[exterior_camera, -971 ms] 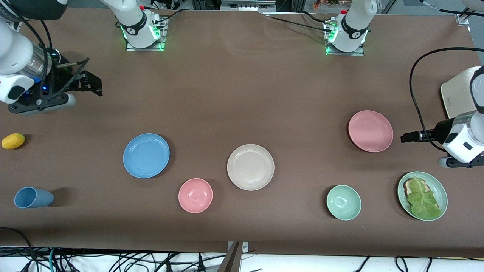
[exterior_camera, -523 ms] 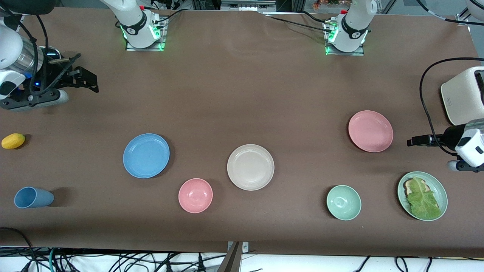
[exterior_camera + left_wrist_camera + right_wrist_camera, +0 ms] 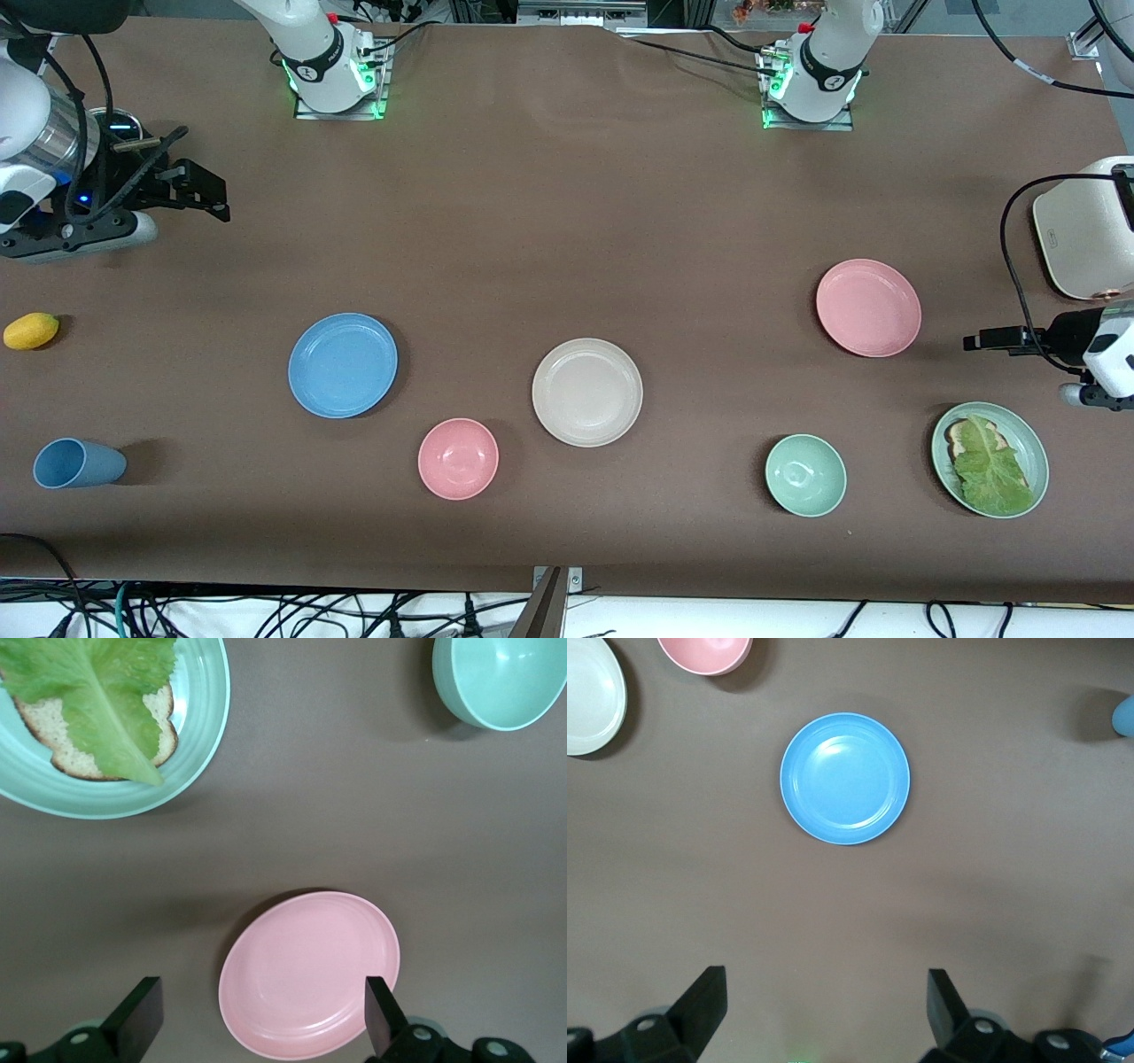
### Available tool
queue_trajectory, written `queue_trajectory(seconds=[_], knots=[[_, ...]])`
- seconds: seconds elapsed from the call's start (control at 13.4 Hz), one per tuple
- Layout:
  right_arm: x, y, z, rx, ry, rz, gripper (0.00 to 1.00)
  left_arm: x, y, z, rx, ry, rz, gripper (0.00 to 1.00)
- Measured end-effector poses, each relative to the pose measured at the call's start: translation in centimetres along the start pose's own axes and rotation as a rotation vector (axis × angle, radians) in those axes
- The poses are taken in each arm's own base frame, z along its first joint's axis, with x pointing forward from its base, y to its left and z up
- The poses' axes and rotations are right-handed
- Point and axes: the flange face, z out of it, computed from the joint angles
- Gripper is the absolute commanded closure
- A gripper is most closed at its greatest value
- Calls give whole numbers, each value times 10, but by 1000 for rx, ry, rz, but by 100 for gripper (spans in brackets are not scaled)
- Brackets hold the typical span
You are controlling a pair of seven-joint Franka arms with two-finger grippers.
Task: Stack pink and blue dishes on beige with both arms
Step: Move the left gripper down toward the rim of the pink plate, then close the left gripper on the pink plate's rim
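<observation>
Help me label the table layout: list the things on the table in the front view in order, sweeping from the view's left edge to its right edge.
Lemon → blue cup → blue plate → pink bowl → beige plate → mint bowl → pink plate → green plate with bread and lettuce → toaster.

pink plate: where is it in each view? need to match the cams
Front view: pink plate lies toward the left arm's end of the table, beside the left gripper.
Left wrist view: pink plate shows between the open gripper's fingers.
Right wrist view: not in it.
Shared landmark: mint-green bowl.
</observation>
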Motion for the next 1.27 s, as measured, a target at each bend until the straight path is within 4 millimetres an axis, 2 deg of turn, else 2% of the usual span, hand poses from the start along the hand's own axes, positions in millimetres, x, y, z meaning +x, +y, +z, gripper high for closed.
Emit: queue_trajectory(seconds=[0.3,0.6,0.82,1.27], knots=[[0,0,0,0,-1,0,0,-3,-15,23,0,19,24,0],[0,0,0,0,0,-1,0,-6,-21,50,-16,46,31,0],[0,0,0,0,1,0,0,-11,-26,62,-33,53,37,0],[1,2,1,0,1,3,0,-39,-64,103,-107,84,18,0]])
